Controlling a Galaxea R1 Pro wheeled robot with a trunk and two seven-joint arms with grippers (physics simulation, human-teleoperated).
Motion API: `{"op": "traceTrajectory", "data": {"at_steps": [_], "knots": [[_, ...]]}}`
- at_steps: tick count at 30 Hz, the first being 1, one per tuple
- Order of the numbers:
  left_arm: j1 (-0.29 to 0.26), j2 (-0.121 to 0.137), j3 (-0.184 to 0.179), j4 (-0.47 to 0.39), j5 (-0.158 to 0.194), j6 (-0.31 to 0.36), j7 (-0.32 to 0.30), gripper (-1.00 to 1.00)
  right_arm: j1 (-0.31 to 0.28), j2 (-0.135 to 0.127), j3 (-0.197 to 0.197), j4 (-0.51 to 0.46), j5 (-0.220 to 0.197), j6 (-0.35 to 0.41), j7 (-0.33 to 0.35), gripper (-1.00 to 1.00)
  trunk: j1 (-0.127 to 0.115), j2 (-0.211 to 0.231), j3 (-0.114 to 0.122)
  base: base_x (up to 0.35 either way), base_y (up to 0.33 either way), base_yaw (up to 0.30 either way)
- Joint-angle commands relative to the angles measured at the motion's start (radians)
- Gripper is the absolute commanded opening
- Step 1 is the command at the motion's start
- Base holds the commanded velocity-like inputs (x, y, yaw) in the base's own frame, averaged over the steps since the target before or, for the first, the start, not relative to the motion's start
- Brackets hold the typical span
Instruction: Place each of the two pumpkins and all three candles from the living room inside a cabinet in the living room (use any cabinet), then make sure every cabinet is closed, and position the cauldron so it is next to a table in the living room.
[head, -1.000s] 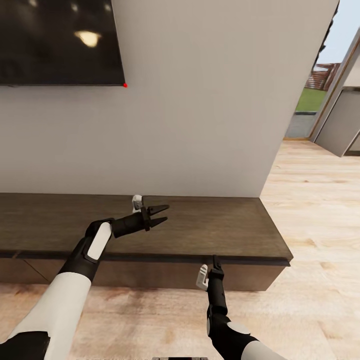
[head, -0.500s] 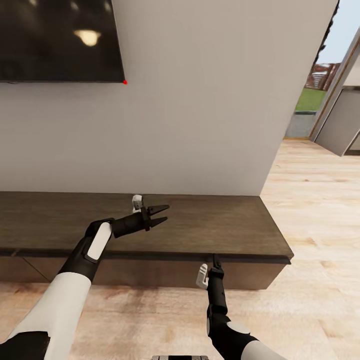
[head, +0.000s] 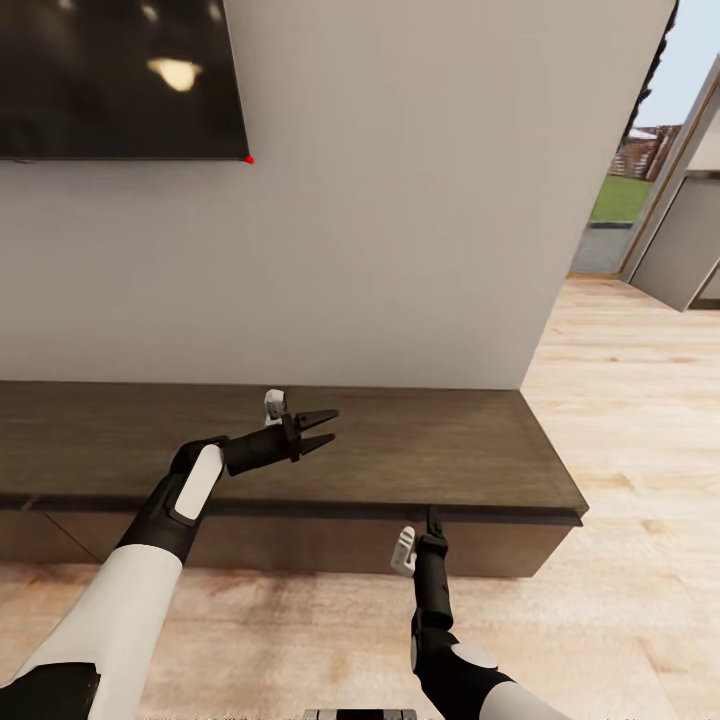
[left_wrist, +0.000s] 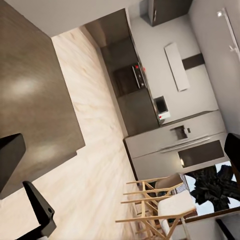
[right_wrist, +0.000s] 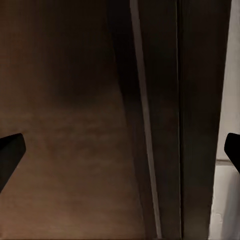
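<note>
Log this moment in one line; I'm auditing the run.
left gripper: open, empty, over cabinet top | right gripper: at cabinet's front edge, state unclear | fronts closed

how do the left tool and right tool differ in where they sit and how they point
The left tool hangs above the cabinet top, pointing sideways along it; the right tool is lower, at the cabinet's front edge, pointing up the picture toward it. The left tool's open fingers show side-on, while the right tool shows end-on, its fingers wide apart in the right wrist view. Both are empty.
</note>
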Motion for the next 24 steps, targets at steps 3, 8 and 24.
{"op": "traceTrajectory", "data": {"at_steps": [3,8,24], "knots": [[-0.001,0.0,0.001,0.0,-0.002,0.004,-0.004,1.0,-0.001,0.0,-0.001,0.0,0.009,0.01,-0.003,1.0,0.002,-0.005,-0.004,0.0,0.0,0.0],[-0.001,0.0,0.001,0.0,-0.002,0.004,-0.004,1.0,-0.001,0.0,-0.003,-0.001,0.008,0.011,-0.019,1.0,0.002,-0.005,-0.004,0.0,0.0,0.0],[-0.001,-0.001,0.001,0.002,-0.001,0.004,-0.004,1.0,-0.001,0.0,-0.002,0.006,0.014,0.011,-0.062,1.0,0.002,-0.005,-0.004,0.0,0.0,0.0]]}}
